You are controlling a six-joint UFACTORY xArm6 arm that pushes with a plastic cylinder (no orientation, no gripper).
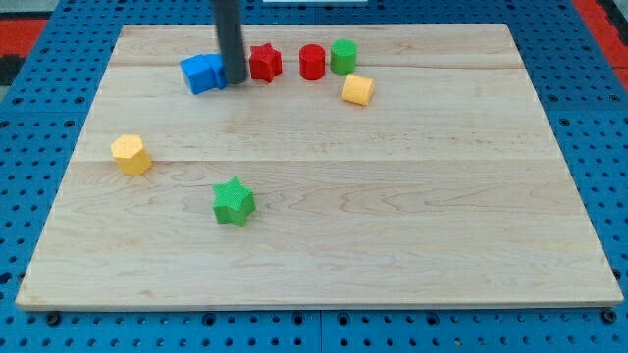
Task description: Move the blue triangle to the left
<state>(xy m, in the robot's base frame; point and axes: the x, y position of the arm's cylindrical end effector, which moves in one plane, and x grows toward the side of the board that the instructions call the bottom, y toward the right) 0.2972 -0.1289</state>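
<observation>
Where a hand would be, this arm carries only a straight dark rod: no jaws to open or close, nothing held. My tip (pixel 236 82) rests on the board at the view's top, pressed against or just beside the right edge of the blue blocks.

- Blue triangle (pixel 218 71): judged to be the nearer blue piece, partly hidden by the rod, so its outline cannot be made out. Flush against a second blue block (pixel 199 73) on its left.
- Handling, judged: small, rigid, light, sliding readily on smooth wood; apt to turn if pushed off-centre. Contact belongs mid-face on its right side, driving toward the view's left.
- Red star (pixel 263 62): just right of the rod, apart from the blues.
- Red cylinder (pixel 312 62) and green cylinder (pixel 342 56): further right, close together.
- Yellow block (pixel 358 89): below those.
- Yellow block, second (pixel 130 155): view's left.
- Green star (pixel 234 201): lower middle.
- Wooden board (pixel 412 226).
</observation>
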